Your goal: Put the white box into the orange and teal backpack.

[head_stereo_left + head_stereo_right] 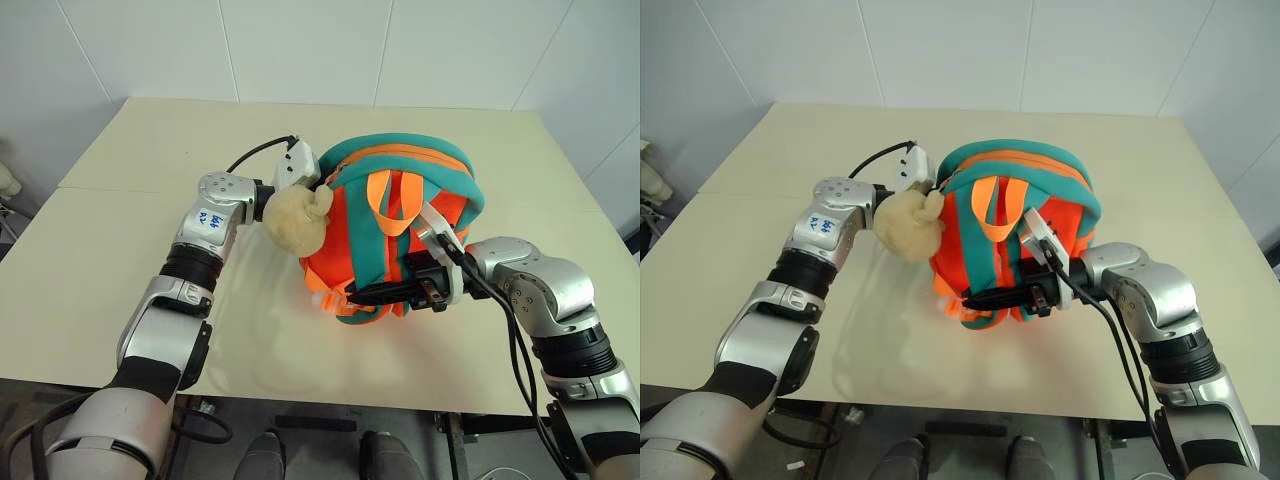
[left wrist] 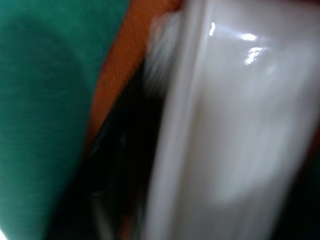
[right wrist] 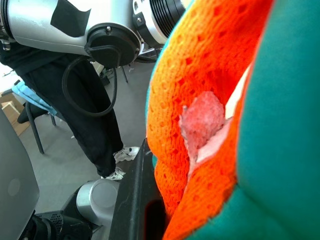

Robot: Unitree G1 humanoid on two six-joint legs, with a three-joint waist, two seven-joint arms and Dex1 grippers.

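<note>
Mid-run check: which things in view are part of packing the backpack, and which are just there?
Part of the job:
- orange and teal backpack, upright on the table
- white box, against the backpack's fabric in the left wrist view
- right gripper, shut on a backpack strap
- left gripper, reaching in behind the plush toy

Just there:
- plush toy, hanging on the backpack
- table

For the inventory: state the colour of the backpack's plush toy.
Tan; the plush toy shows best in the left eye view.
</note>
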